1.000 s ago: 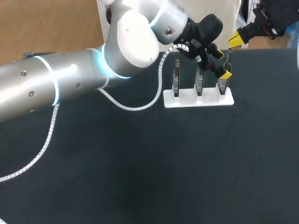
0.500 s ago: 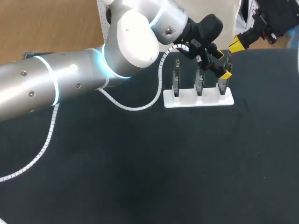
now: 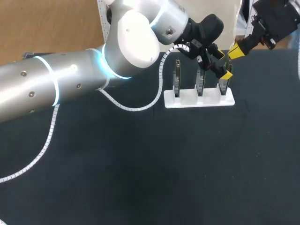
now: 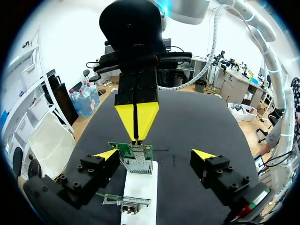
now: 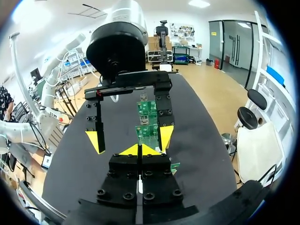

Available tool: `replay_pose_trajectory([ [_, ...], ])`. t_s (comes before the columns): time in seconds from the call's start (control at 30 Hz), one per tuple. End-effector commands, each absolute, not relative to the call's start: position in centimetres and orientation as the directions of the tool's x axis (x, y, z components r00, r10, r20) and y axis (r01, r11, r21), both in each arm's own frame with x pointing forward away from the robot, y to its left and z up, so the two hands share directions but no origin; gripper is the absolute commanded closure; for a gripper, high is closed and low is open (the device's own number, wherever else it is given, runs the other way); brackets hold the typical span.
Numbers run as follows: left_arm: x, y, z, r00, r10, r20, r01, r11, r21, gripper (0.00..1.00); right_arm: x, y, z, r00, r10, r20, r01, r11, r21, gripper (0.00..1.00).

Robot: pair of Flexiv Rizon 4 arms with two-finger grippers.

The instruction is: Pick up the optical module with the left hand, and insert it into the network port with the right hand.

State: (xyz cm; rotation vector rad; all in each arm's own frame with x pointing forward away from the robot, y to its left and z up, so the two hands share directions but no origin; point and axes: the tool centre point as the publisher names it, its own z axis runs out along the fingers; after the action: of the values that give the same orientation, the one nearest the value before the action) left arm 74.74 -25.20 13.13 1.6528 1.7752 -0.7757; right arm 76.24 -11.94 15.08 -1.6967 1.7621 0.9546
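Note:
A white holder (image 3: 198,99) carries three upright green circuit boards with metal network ports. My left gripper (image 3: 220,65) hangs open over the rightmost board (image 3: 223,84). In the left wrist view that board (image 4: 133,153) stands between the open fingers of the left gripper (image 4: 154,157), nearer one finger. My right gripper (image 3: 236,49) comes in from the far right, shut, its yellow tips (image 4: 137,119) pointing down at the board's top edge. The right wrist view shows its own shut gripper (image 5: 139,150) just in front of the boards (image 5: 147,131). I see no separate optical module in either gripper.
The black table (image 3: 154,168) stretches wide in front of the holder. My left arm's white coiled cable (image 3: 126,107) trails over the table left of the holder. A second board (image 4: 124,201) sits in the holder (image 4: 138,185), beside the rightmost one.
My right gripper has moved left and down, closer to the rightmost board and my left gripper. The left arm has kept still.

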Motion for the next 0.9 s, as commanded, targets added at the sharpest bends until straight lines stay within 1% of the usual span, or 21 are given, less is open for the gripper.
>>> replay_pose_trajectory([
  [0.03,74.9,-25.3,13.2,-0.06,0.66,-0.749,0.998,0.06,-0.027,0.0,76.1,-11.9,14.9,-0.093,-0.637,-0.765,-0.99,-0.024,0.14,1.0],
  [0.9,74.9,-25.3,13.2,-0.06,0.66,-0.749,0.998,0.06,-0.027,0.0,76.1,-11.8,13.5,-0.124,-0.638,-0.76,-0.984,-0.017,0.175,1.0],
])
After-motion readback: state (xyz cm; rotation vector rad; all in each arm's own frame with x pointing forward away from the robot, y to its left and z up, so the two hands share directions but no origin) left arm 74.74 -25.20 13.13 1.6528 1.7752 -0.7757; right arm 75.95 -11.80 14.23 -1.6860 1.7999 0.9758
